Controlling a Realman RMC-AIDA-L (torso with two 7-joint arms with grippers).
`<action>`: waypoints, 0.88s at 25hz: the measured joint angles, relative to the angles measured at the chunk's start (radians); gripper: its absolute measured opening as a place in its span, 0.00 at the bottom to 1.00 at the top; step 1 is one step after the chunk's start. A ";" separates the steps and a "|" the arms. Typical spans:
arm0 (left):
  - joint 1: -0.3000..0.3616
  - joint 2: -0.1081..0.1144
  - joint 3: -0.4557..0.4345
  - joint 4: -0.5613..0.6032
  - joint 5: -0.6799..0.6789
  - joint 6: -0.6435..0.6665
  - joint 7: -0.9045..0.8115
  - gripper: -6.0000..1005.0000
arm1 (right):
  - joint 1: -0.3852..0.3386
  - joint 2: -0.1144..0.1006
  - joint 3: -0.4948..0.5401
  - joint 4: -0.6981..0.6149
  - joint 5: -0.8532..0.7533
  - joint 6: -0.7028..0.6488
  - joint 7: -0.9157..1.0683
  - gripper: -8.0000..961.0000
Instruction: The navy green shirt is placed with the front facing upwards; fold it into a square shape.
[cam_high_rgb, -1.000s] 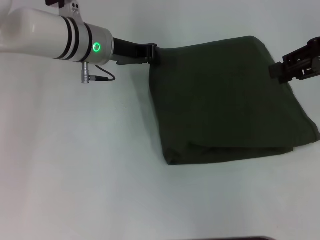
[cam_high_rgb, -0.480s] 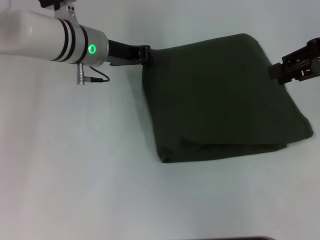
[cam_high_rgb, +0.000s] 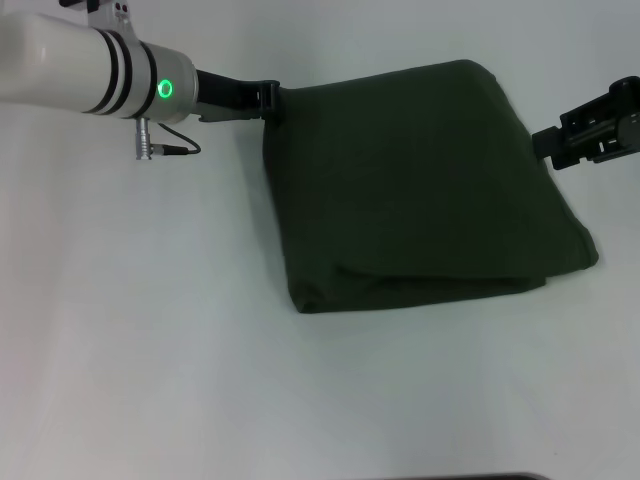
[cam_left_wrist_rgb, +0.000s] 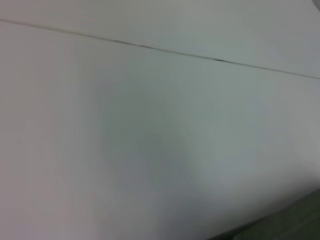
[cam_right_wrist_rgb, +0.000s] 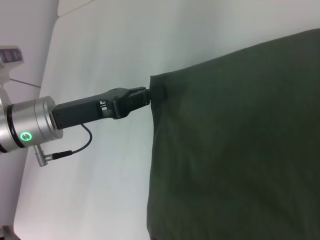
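Shirt (cam_high_rgb: 420, 190), dark olive green, is folded into a thick package with about four sides, and it lies on the white table (cam_high_rgb: 150, 350) from the centre of the head view toward 3 o'clock. No letters show on the upper face. At the near side, toward 6 o'clock, the edges of the folded layers are visible one above the other.

Left gripper (cam_high_rgb: 270, 100) is at the far left corner of the shirt, about 11 o'clock from the shirt's middle. Its black fingers (cam_right_wrist_rgb: 145, 96) are closed on this corner of the cloth, and the right wrist view shows the pinch clearly. The white arm behind it carries a green lamp (cam_high_rgb: 164, 88).

Right gripper (cam_high_rgb: 552, 147) is at the right edge of the shirt, about 2 o'clock from its middle, and it hovers well above the cloth there. I cannot tell if its fingers are closed or apart.
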 joint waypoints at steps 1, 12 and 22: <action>0.000 0.000 -0.001 0.000 0.004 -0.003 0.000 0.03 | 0.000 0.000 0.000 0.000 0.000 0.001 0.000 0.45; 0.049 0.015 -0.057 0.053 0.010 0.042 0.003 0.08 | -0.002 -0.004 -0.004 0.000 0.000 0.011 -0.013 0.45; 0.135 0.044 -0.253 0.183 0.002 0.255 0.013 0.47 | 0.008 -0.006 -0.006 0.002 0.000 0.022 -0.015 0.45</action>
